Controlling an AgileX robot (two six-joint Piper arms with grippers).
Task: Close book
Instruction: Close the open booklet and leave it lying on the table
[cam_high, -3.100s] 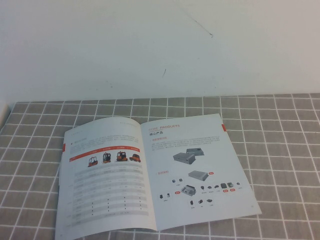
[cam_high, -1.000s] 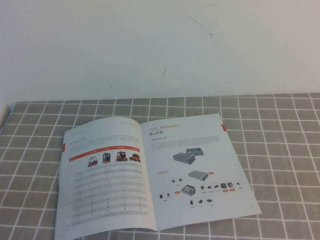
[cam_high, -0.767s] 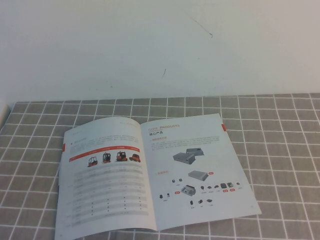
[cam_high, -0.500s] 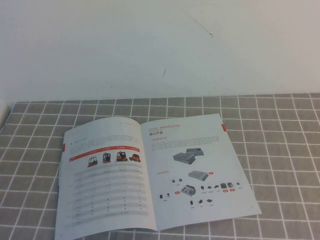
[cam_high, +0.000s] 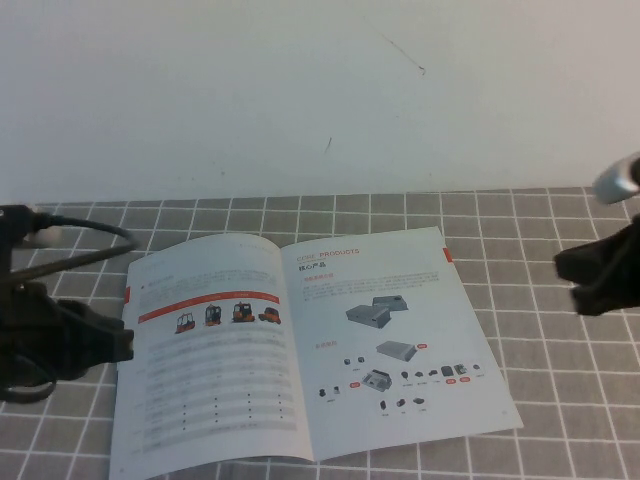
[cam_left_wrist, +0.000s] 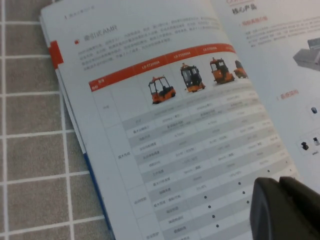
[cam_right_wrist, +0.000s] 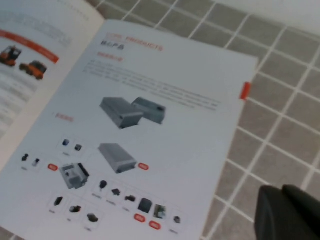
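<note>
From above, the book (cam_high: 310, 340) lies open and flat on the checked cloth (cam_high: 560, 400), near the middle, its spine running near to far. The left gripper (cam_high: 110, 342) sits at the book's left edge. The right gripper (cam_high: 582, 280) hangs to the right, clear of the right page. I cannot tell how wide either one stands.

From the left wrist, the left gripper (cam_left_wrist: 285, 210) shows as a dark lump over the table printed on the left page of the book (cam_left_wrist: 165, 125).

From the right wrist, the right gripper (cam_right_wrist: 287, 215) is over the cloth (cam_right_wrist: 280, 145), just past the right page of the book (cam_right_wrist: 150, 115).
</note>
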